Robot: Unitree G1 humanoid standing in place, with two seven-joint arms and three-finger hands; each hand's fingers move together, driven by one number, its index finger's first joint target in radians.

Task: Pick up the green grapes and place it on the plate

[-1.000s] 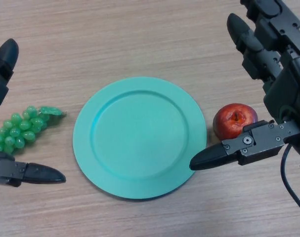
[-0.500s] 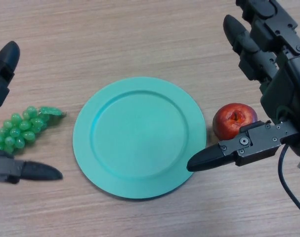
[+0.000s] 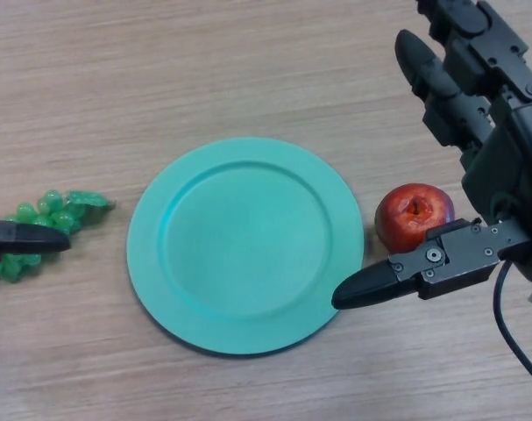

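One bunch of green grapes (image 3: 46, 219) lies on the desk (image 3: 248, 70), left of the empty plate (image 3: 245, 254). A left hand (image 3: 24, 237) finger crosses it; I cannot tell its grip. Right hand (image 3: 476, 175) spreads released fingers above the apple (image 3: 414, 215). Best to squeeze gently, then lift.

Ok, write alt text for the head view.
A green grape bunch lies left of an empty teal plate on a wooden table, the left hand over it. A red apple sits right of the plate beneath the open right hand.
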